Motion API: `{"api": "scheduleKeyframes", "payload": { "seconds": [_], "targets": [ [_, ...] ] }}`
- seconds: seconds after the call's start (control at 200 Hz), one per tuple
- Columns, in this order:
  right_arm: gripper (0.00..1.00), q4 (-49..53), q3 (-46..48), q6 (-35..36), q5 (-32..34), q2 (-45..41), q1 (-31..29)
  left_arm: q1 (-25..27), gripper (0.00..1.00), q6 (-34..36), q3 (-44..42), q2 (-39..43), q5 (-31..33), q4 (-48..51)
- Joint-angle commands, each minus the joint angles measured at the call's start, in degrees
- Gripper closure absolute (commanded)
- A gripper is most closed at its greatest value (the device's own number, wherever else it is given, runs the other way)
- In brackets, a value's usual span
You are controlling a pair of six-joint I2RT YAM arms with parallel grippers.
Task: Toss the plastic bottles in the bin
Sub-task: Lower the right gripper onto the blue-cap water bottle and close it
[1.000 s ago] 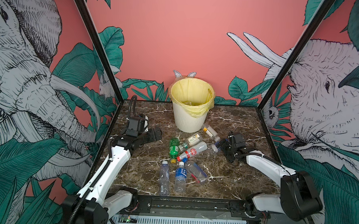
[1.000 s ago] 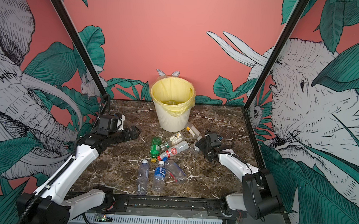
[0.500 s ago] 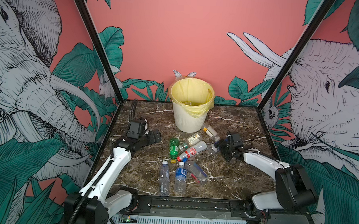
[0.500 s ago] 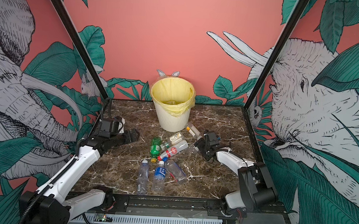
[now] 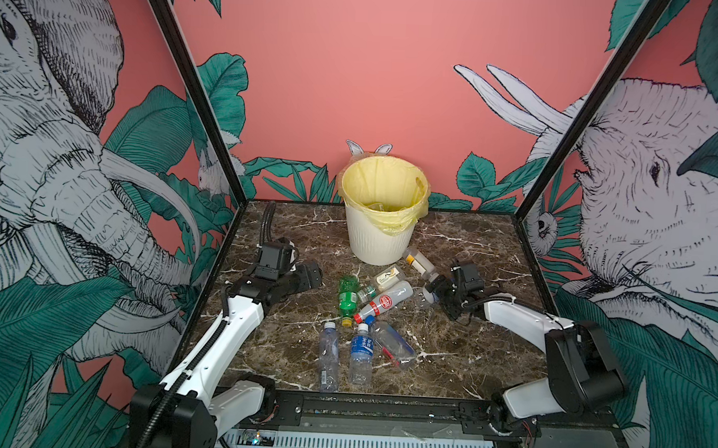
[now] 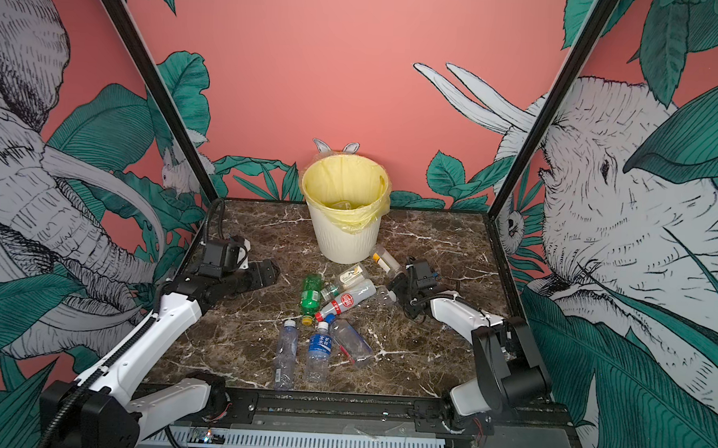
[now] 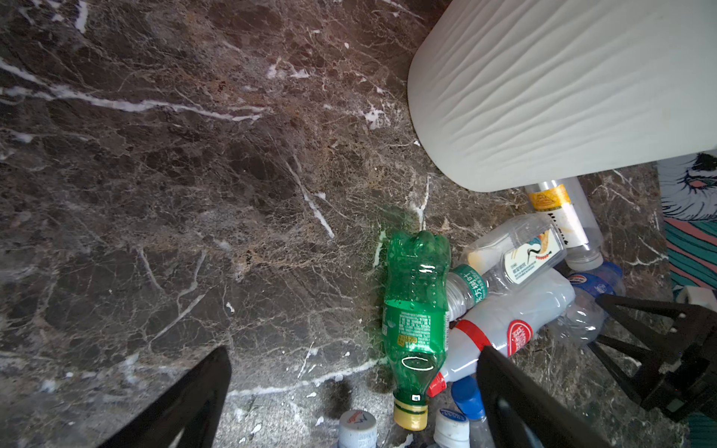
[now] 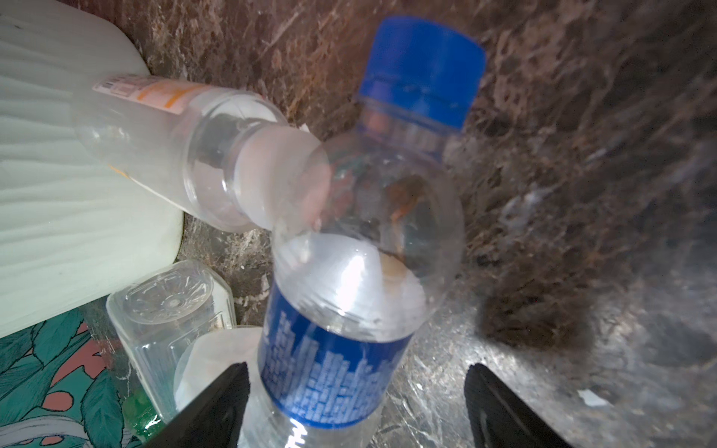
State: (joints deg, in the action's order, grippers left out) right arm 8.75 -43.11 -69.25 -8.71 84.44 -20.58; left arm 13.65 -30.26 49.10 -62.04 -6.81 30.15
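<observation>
**1. Step in hand:** the right arm is picking up 1 bottle. The right gripper [image 8: 355,366] sits low over the table [image 5: 468,342], jaws apart astride the blue-capped bottle [image 8: 341,341]. 1 finger is close against the blue label, and bare table shows between the bottle and the other finger, so it is not clamped. As I judge it, the next move is to close on the label band, lift clear of the neighbour meeting its shoulder, carry it over the rim and release.

**2. Left gripper** [image 7: 354,349]: jaws spread wide, empty, above bare table just beside the green bottle [image 7: 417,310].

**3. The bin** [image 5: 377,242]: upright at back centre. It is round and cream with a finely ribbed wall, and a thin yellow bag is folded over the rim. Something pale lies inside; I cannot name it.

**4. Plastic bottles** [image 6: 347,300]: 8 counted on the table, all lying down.
- **Cluster before the bin:**
  - green bottle, dimpled, yellow cap
  - red-label bottle [image 5: 387,300], milky white
  - square clear bottle [image 7: 520,252], green band at the neck
- **Against the bin's foot:** the orange-label bottle [image 8: 167,128], whose neck touches the blue-capped one.
- **Nearer the front:** 3 more, clear, 1 with a blue label [image 5: 362,350].
- **Handling:** the walls are thin and glossy, likely to dent and roll.

**5. Table:** dark brown marble, white-veined, polished.
</observation>
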Motion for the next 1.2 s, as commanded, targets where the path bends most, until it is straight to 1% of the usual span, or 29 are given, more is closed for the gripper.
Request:
{"api": "scheduleKeyframes", "payload": {
  "seconds": [0.0,0.25,0.465,0.63,0.87,1.195],
  "targets": [
    [0.13,-1.2,-1.3,-3.0,0.1,0.9,0.2,-0.6,0.01,-0.2,-0.8,1.3,1.0,-0.3],
    [0.13,-2.6,-2.3,-4.2,-1.1,2.7,0.2,-0.7,0.01,-0.1,-1.3,1.2,1.1,-0.5],
    [0.21,-4.0,-1.5,-5.7,-1.5,3.8,0.2,-0.8,0.01,-0.1,-1.4,1.0,1.2,-0.6],
    [0.24,-4.7,-0.4,-6.9,-0.5,3.9,0.2,-0.9,0.01,0.1,-1.6,0.9,1.3,-0.7],
    [0.27,-4.9,-0.2,-7.6,-0.8,5.5,0.2,-1.0,0.01,0.2,-1.7,0.3,1.2,-1.1],
    [0.40,-5.6,1.2,-7.9,-1.0,6.0,0.2,-1.2,0.01,0.6,-1.7,0.0,1.5,-1.1]
  ]
}}
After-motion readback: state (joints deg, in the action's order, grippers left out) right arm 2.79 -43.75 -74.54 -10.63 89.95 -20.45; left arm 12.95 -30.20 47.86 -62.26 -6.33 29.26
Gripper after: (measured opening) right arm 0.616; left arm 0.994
